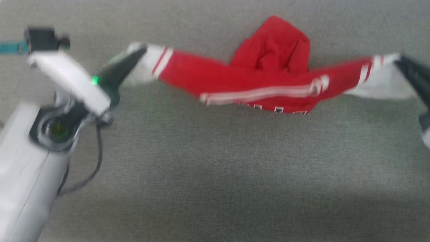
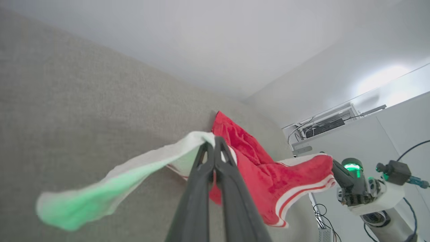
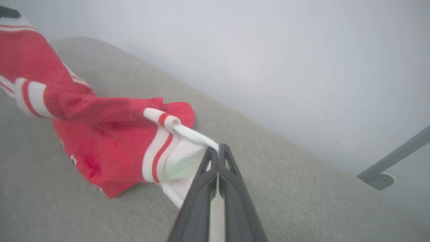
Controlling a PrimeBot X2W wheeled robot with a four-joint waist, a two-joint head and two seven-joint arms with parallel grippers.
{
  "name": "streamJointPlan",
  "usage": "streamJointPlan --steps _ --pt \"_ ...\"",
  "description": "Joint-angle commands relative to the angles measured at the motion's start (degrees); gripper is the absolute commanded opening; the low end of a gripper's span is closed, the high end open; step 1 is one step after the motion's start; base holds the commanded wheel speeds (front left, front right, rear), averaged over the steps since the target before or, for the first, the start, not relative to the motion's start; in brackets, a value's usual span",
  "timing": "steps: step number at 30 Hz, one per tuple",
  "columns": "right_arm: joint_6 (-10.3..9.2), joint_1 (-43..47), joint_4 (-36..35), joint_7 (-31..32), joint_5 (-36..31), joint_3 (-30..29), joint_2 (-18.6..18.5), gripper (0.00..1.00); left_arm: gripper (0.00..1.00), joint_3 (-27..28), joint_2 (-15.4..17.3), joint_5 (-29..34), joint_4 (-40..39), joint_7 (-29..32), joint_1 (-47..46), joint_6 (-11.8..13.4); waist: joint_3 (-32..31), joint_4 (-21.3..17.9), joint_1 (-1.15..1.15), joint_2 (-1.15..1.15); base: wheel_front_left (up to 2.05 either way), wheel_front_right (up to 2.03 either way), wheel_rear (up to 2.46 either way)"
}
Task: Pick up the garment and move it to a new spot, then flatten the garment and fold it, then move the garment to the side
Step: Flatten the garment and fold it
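Your left forearm [image 1: 30, 174], pale and blurred, sits at the lower left corner of the head view, nearest the lens. A green light [image 1: 95, 80] glows on its wrist.

Left hand [image 1: 142, 50]: clenched on the white cuff of one sleeve of the garment [image 1: 242, 77]. In the left wrist view the two dark fingers meet at their tips [image 2: 213, 141] with white cloth pinched between them. The loose white end trails away, tinted green.

Right hand [image 1: 398, 58]: clenched on the white cuff of the other sleeve. In the right wrist view the fingers are pressed together [image 3: 218, 149] with a thin white edge caught at the tips.

You have the garment stretched wide between the two hands, sleeves out to either side, on the far half of the grey woven surface [image 1: 215, 161]. The red hood [image 1: 275, 43] points away from you at the middle. The red body [image 3: 111, 134] sags onto the surface between the sleeves. A white stripe [image 1: 258, 94] runs along the near edge.

The head view is motion-blurred; you cannot read the small print at the hem
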Motion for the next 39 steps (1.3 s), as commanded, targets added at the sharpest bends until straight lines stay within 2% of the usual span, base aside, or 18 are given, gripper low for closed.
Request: streamJointPlan --steps 1,3,4,5,6,7,11,16,21,23,29,39 --pt "-0.12 -2.3 1.4 0.4 0.7 -1.3 2.0 0.0 0.0 -0.1 -1.7 0.9 2.0 -0.8 -3.9 0.3 1.7 -0.2 0.0 0.0 0.0 0.0 0.0" --pt "-0.12 -6.7 4.0 1.9 1.0 -2.6 5.6 0.0 0.0 0.1 -3.9 2.9 7.1 -2.9 -9.3 1.2 3.1 -0.4 0.0 0.0 0.0 0.0 0.0" --pt "-0.12 -12.9 7.3 3.6 1.6 -3.5 9.6 0.0 0.0 -0.3 -5.8 5.5 12.4 -5.0 -16.0 1.5 4.7 -1.0 0.0 0.0 0.0 0.0 0.0" --pt "-0.12 -16.6 9.2 4.2 1.8 -3.9 11.5 0.0 0.0 -0.1 -6.5 7.2 15.5 -6.6 -19.8 2.0 5.5 -1.3 0.0 0.0 0.0 0.0 0.0" --pt "-0.12 -16.6 9.2 4.2 1.8 -3.9 11.5 0.0 0.0 -0.1 -6.5 7.2 15.5 -6.6 -19.8 2.0 5.5 -1.3 0.0 0.0 0.0 0.0 0.0" --pt "-0.12 -24.4 13.7 5.1 1.8 -4.6 15.1 0.0 0.0 -0.3 -8.2 10.2 20.8 -9.7 -27.4 2.3 7.1 -2.0 0.0 0.0 0.0 0.0 0.0" --pt "-0.12 -39.6 23.0 4.3 1.1 -6.6 21.4 0.0 0.0 0.3 -10.3 15.4 29.9 -17.3 -42.4 1.8 9.4 -3.2 0.0 0.0 0.0 0.0 0.0" --pt "-0.12 -54.0 32.8 -0.5 -2.5 -7.9 25.3 0.0 0.0 2.2 -12.2 17.1 37.8 -25.0 -57.1 0.5 10.3 -4.1 0.0 0.0 0.0 0.0 0.0" --pt "-0.12 -61.1 38.5 -3.6 -4.1 -5.2 25.5 0.0 0.0 2.4 -13.2 16.0 42.3 -27.0 -63.1 -0.7 9.7 -4.2 0.0 0.0 0.0 0.0 0.0" --pt "-0.12 -61.2 39.5 -3.9 -3.1 -3.6 25.1 0.0 0.0 2.5 -14.1 14.4 42.1 -26.1 -62.3 -1.0 9.3 -3.8 0.0 0.0 0.0 0.0 0.0" --pt "-0.12 -56.1 38.5 -2.8 0.0 3.0 22.3 0.0 0.0 -0.4 -12.6 11.0 36.9 -23.1 -53.4 -0.9 8.7 -3.3 0.0 0.0 0.0 0.0 0.0" --pt "-0.12 -33.5 26.1 -1.5 8.6 12.9 12.3 0.0 0.0 -5.5 -7.6 1.4 21.2 -17.1 -23.6 -0.9 6.8 -1.9 0.0 0.0 0.0 0.0 0.0"
